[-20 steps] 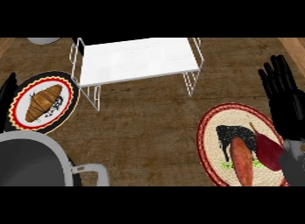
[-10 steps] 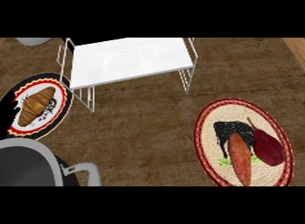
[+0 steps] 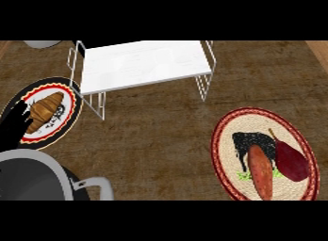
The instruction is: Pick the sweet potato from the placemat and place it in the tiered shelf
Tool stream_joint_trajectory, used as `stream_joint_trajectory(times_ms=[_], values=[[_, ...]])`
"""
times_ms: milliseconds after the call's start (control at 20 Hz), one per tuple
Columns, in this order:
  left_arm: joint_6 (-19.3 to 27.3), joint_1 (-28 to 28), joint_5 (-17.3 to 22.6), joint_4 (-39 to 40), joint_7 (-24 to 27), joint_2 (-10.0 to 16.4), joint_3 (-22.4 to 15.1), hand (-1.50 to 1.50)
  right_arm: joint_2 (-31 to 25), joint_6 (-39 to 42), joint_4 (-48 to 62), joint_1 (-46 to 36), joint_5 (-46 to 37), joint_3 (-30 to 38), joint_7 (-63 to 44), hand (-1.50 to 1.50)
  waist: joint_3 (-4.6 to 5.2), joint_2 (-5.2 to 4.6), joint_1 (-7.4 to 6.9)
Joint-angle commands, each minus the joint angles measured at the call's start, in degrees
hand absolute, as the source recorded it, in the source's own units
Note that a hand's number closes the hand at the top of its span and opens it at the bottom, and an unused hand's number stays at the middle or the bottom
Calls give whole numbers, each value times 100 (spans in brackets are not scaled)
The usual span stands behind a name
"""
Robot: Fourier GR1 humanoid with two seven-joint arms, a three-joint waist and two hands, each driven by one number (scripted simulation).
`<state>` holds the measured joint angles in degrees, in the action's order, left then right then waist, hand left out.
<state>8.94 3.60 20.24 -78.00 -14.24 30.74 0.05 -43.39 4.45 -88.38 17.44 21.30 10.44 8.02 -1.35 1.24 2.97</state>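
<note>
The orange, elongated sweet potato (image 3: 261, 172) lies on the round woven placemat with a red rim (image 3: 225, 141) at the lower right. Beside it on the mat are a dark red vegetable with a thin stem (image 3: 291, 160) and a printed black animal (image 3: 252, 141). The tiered shelf (image 3: 144, 66), with a white top and thin wire legs, stands at the upper middle. My left hand (image 3: 12, 126) shows at the far left with its fingers up, open and holding nothing, over the edge of a plate. My right hand does not show.
A croissant (image 3: 44, 110) rests on a dark-rimmed plate (image 3: 70, 94) at the left. A grey pot with a side handle (image 3: 28, 178) fills the lower left corner. A grey object (image 3: 41, 44) peeks in at the top left. Brown countertop lies between shelf and placemat.
My right hand, raised at the right edge a second ago, has drawn out of view to the right. The sweet potato and shelf have not moved.
</note>
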Motion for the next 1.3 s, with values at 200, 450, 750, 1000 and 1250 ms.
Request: stream_joint_trajectory(times_ms=[200,450,750,1000,1250], values=[[-159,-250,337,-164,-251,-537,-373,0,-779,939,-1294,792,359,177,-556,-150,160,-69,-79],[2,-295,271,-194,-50,-715,-685,0,-1188,667,-2068,886,256,173,-1701,-150,166,-99,-163],[33,-9,300,102,3,-670,-794,0,-1287,-230,-2818,583,87,37,-3303,-150,163,-145,-253],[131,58,390,-17,-17,-782,-966,0,-1408,-778,-3249,324,-509,-515,-4429,-150,157,-159,-386],[136,53,360,183,212,-724,-1030,0,-1562,-714,-3373,-54,-621,-985,-5258,-150,151,-160,-414]])
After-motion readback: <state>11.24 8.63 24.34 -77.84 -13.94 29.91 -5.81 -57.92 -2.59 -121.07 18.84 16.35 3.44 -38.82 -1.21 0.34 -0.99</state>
